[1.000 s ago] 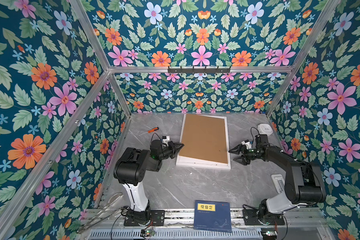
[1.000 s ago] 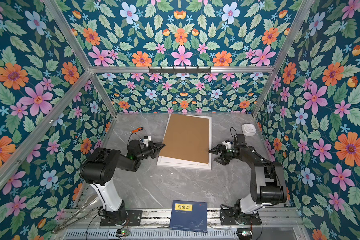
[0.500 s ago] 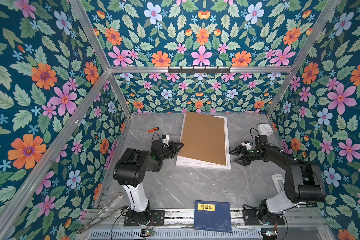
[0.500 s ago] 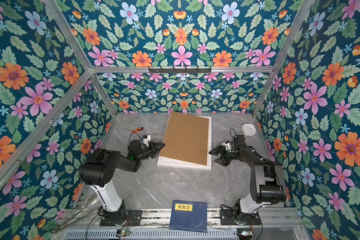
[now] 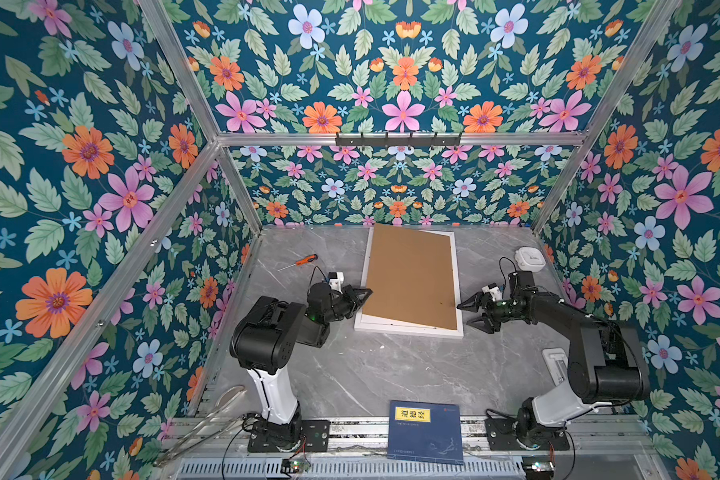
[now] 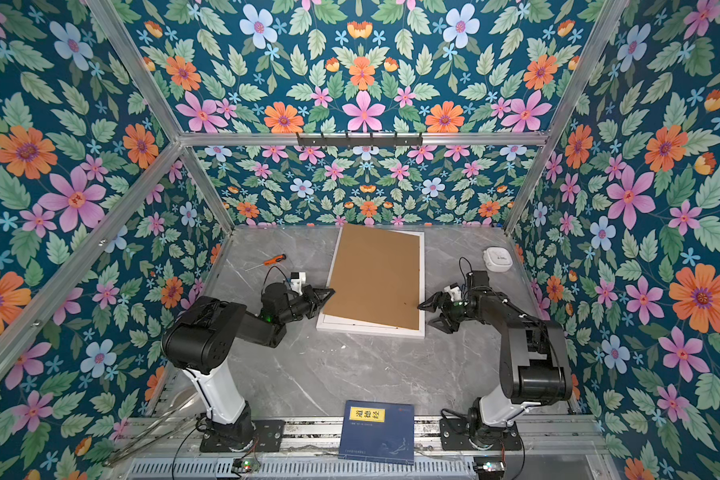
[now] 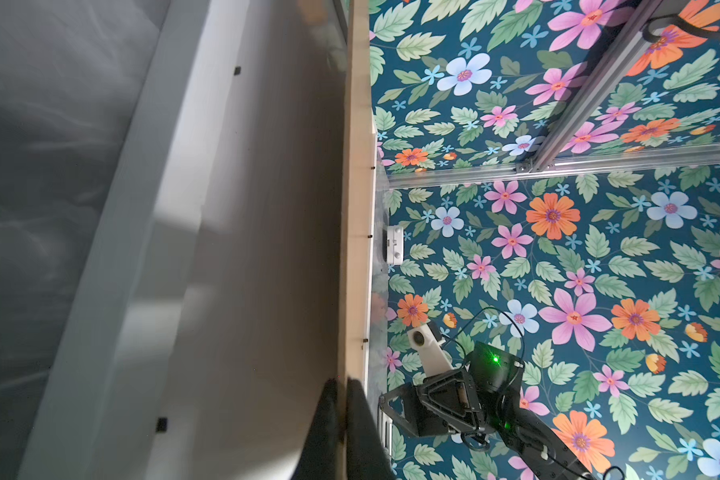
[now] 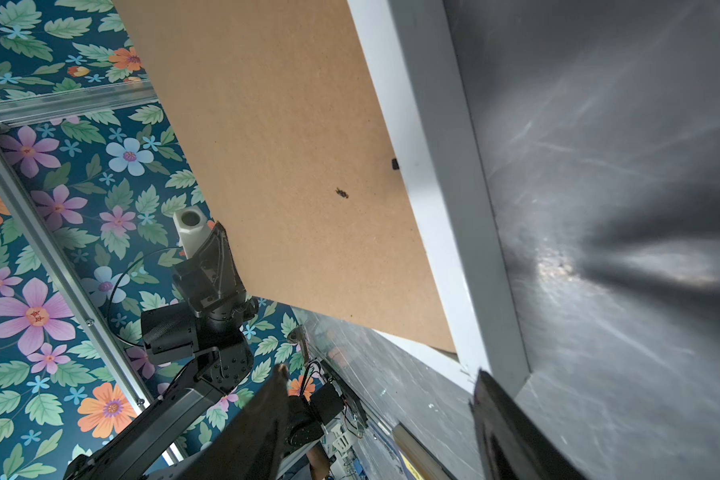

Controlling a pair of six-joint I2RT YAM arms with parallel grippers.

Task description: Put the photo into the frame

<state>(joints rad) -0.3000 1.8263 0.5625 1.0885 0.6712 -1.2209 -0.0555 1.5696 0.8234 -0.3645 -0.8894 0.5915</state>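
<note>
left gripper (image 5: 366, 292): clamped on the left edge of the brown backing board (image 5: 412, 278), a finger (image 7: 329, 419) on each face.
backing board: tilted, its left edge lifted and its right edge down by the right rail of the frame (image 5: 408, 331); it sat skewed over the opening.
right gripper (image 5: 469, 316): jaws spread, holding nothing, just beside the frame's near right corner.
frame: lay flat on the grey table (image 5: 371, 374), mid-table toward the back wall.
photo: hidden in every view.
beyond: orange-handled screwdriver (image 5: 305, 261) to the left, blue book (image 5: 427, 432) at the front edge.

One frame (image 5: 408, 331), one brown board (image 5: 412, 274), one screwdriver (image 5: 305, 260), one blue book (image 5: 427, 436), two arms (image 5: 267, 345) (image 5: 599, 357).
</note>
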